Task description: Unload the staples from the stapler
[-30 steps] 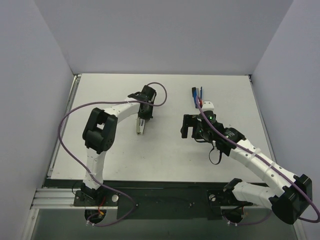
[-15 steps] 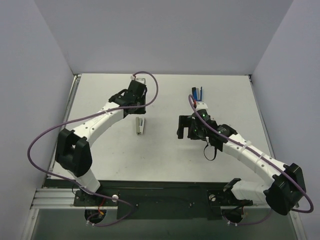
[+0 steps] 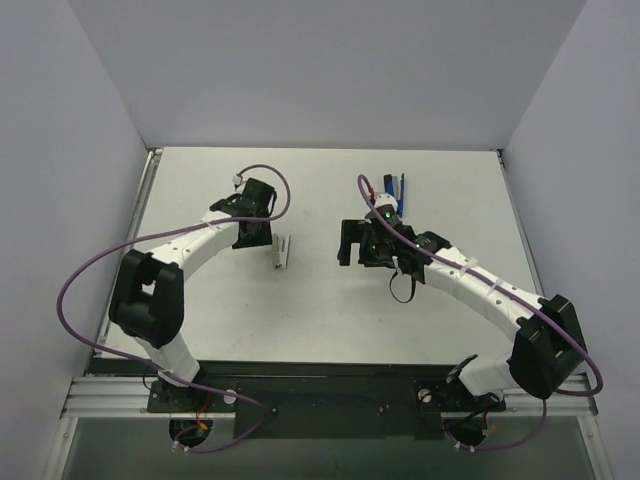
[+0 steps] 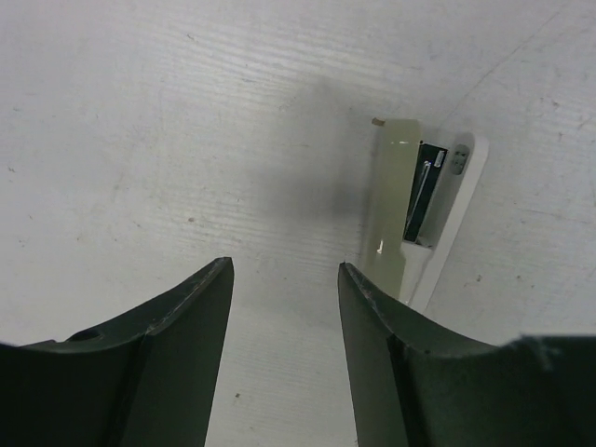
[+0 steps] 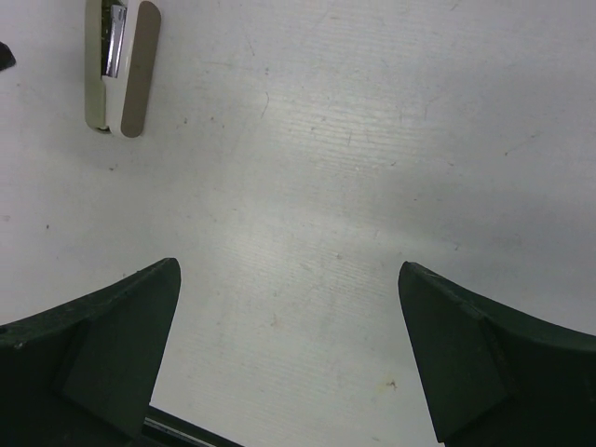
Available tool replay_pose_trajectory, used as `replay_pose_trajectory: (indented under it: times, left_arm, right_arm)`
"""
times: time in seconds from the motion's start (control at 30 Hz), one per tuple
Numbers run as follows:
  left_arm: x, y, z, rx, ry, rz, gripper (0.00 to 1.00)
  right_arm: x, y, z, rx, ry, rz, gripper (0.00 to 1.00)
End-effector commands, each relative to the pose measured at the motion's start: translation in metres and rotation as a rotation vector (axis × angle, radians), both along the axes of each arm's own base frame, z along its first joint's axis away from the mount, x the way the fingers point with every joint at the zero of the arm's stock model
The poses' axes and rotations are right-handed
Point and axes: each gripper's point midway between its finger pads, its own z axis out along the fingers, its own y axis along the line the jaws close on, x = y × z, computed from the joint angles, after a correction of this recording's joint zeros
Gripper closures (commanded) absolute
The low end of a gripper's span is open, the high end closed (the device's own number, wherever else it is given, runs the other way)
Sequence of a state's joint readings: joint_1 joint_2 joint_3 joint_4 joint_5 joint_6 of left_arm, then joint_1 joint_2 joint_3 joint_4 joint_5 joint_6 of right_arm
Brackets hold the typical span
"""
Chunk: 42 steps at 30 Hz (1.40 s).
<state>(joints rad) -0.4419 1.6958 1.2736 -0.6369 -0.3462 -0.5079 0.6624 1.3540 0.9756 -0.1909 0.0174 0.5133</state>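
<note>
The stapler (image 3: 281,251), pale beige and white, lies on the white table and nothing is touching it. In the left wrist view the stapler (image 4: 412,209) sits ahead and to the right of my fingers, showing a dark slot with a metal part inside. No separate staples can be made out. My left gripper (image 3: 256,238) (image 4: 284,275) hangs open just left of the stapler, with only bare table between its fingers. My right gripper (image 3: 357,255) (image 5: 289,275) stands wide open to the right of the stapler (image 5: 119,63), also with nothing in it.
A small cluster of blue and dark tools (image 3: 393,189) lies at the back of the table behind the right wrist. A purple cable (image 3: 262,172) loops over the left wrist. Grey walls close in the table on three sides.
My left gripper has opened and drawn away to the left of the stapler, which stays lying where it was. My right arm has moved left toward the stapler, still open.
</note>
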Motion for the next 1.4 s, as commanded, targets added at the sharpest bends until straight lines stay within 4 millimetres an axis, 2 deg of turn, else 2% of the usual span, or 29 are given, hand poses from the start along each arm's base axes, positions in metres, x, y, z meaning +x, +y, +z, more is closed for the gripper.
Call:
replay_pose_trajectory:
  times: [0.0, 0.17, 0.43, 0.57, 0.7, 1.0, 1.2, 1.37]
  left_arm:
    - [0.009, -0.004, -0.020, -0.033, -0.007, 0.051, 0.41]
    - [0.010, -0.016, -0.046, -0.074, 0.041, 0.046, 0.41]
    - [0.016, -0.020, -0.063, -0.070, 0.054, 0.057, 0.41]
    - [0.021, -0.033, -0.072, -0.098, 0.055, 0.029, 0.41]
    - [0.021, -0.057, -0.078, -0.108, 0.044, -0.036, 0.42]
    - [0.026, -0.112, -0.078, -0.112, 0.013, -0.187, 0.42]
    - [0.017, -0.161, -0.078, -0.210, 0.016, -0.275, 0.42]
    - [0.004, -0.189, -0.082, -0.288, 0.044, -0.320, 0.42]
  right_arm:
    - [0.015, 0.019, 0.013, 0.044, -0.008, -0.008, 0.02]
    - [0.017, 0.026, 0.009, 0.045, -0.001, -0.005, 0.02]
    - [0.015, 0.025, 0.007, 0.039, 0.001, 0.001, 0.03]
    - [0.013, 0.023, 0.004, 0.034, 0.007, 0.001, 0.03]
    - [0.012, 0.020, 0.001, 0.022, 0.004, -0.003, 0.02]
    - [0.010, 0.008, -0.001, -0.004, -0.005, -0.019, 0.02]
    - [0.007, -0.013, -0.011, -0.025, 0.004, -0.066, 0.02]
    - [0.014, -0.039, -0.016, -0.019, 0.009, -0.146, 0.02]
